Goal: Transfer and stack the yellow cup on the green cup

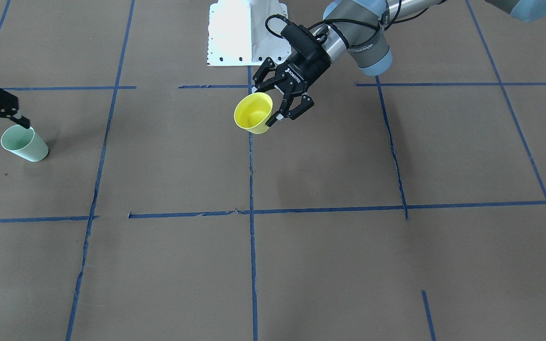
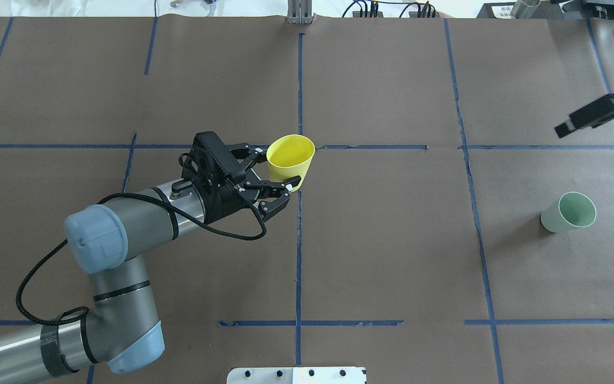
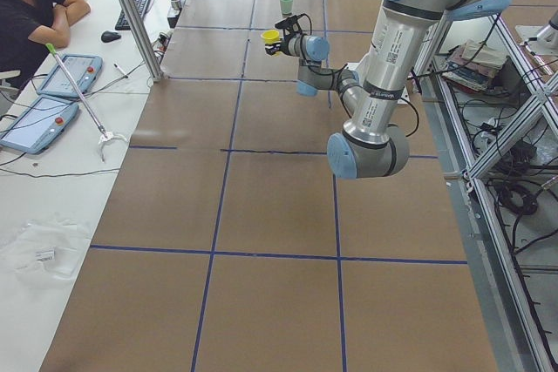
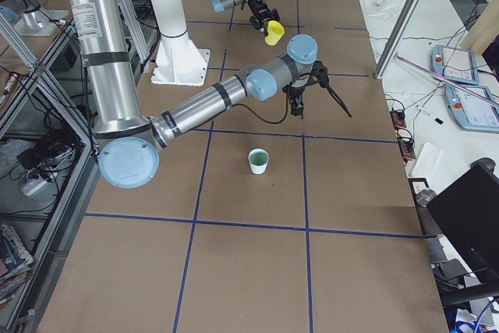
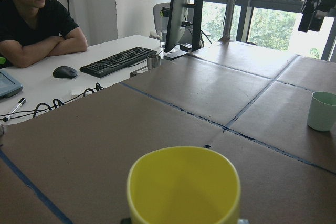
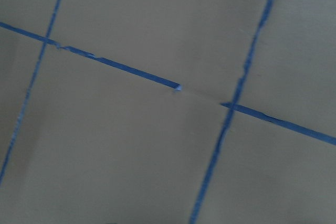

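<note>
Grip looks firm from here: I see the left pincer [image 2: 279, 169] clenched on the yellow cup [image 1: 253, 112], mouth up, held above the tabletop [image 1: 330, 156], well apart from the green cup [image 1: 25, 144]. The right pincer [image 1: 4, 135] hangs released near the green cup, which stands on the tabletop.

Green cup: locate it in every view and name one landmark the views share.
Exterior front-facing: green cup at the left edge.
Overhead exterior: green cup far right, mid-height.
Exterior left: green cup top centre, far off.
Exterior right: green cup near the centre.
Left wrist-mounted: green cup at the right edge.
Right wrist-mounted: not in it.
Shared landmark: yellow cup, in the same five views.
</note>
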Available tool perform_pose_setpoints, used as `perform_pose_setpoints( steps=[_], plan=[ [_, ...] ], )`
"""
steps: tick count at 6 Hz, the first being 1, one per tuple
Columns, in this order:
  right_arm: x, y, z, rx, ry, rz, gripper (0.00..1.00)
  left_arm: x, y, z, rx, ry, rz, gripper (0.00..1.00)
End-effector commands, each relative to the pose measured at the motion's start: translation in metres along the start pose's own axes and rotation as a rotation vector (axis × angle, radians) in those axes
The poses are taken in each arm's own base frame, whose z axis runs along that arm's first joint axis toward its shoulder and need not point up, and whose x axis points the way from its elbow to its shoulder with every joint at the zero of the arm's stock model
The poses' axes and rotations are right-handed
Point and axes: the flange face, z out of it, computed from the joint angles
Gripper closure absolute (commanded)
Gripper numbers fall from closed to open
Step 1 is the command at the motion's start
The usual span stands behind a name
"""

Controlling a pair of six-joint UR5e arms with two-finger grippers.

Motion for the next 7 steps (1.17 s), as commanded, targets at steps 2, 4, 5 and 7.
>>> perform_pose_setpoints(
  steps=[2, 4, 5, 7],
  plan=[
    [-0.167, -0.028, 0.053, -0.082, -0.116, 0.130, 0.00, 0.016, 0.013, 0.002, 0.002, 0.030, -0.019, 0.86],
    [-0.226, -0.022, 0.089, -0.113, -0.115, 0.163, 0.00, 0.025, 0.015, 0.006, -0.005, 0.040, -0.018, 0.75],
    [-0.250, -0.023, 0.100, -0.103, -0.107, 0.162, 0.01, 0.025, 0.015, 0.006, -0.006, 0.038, -0.014, 0.74],
    [-0.275, -0.031, 0.115, -0.103, -0.098, 0.197, 0.01, 0.029, 0.019, 0.006, -0.015, 0.043, -0.010, 0.63]
  ],
)
